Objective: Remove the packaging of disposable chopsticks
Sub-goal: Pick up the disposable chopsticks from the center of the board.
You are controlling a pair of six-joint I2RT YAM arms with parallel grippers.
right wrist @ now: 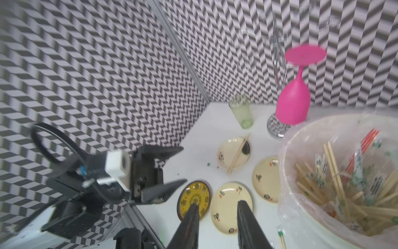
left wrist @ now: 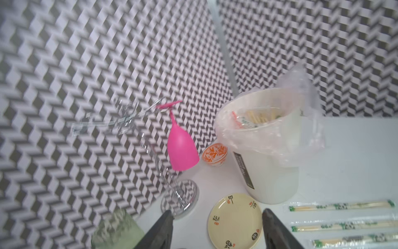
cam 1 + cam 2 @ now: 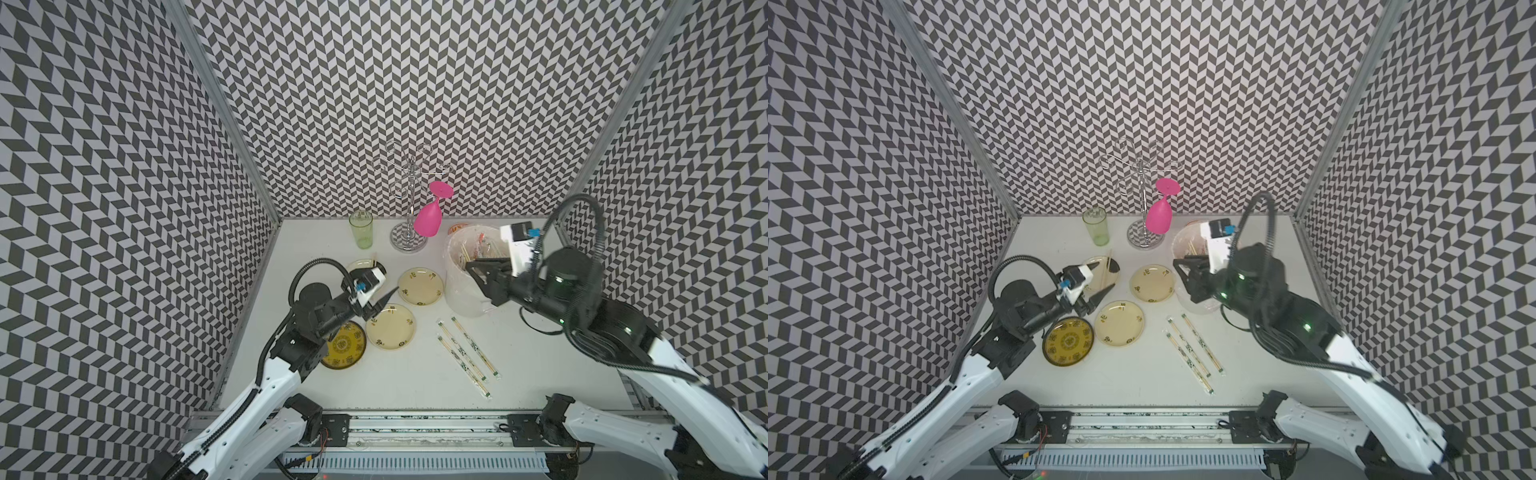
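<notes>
White table [image 3: 374,386] holds plates [image 3: 390,326], bucket [image 3: 461,295], tumbler [image 3: 360,230], rack [image 3: 405,243], sleeved chopsticks [image 3: 474,346].

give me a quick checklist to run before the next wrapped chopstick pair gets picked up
1. Left hand open and empty: ok.
2. Right hand jaws apart, nothing between: ok.
3. Three clear panda-print sleeves with bamboo pairs inside lie flat on the white table, nothing over them: ok.
4. Right hand away from the white plastic-lined bucket: not ok, it hangs at the rim.
5. Bare bamboo pair resting on the far cream plate: ok.
6. Sleeve ends already torn: cannot tell.
</notes>
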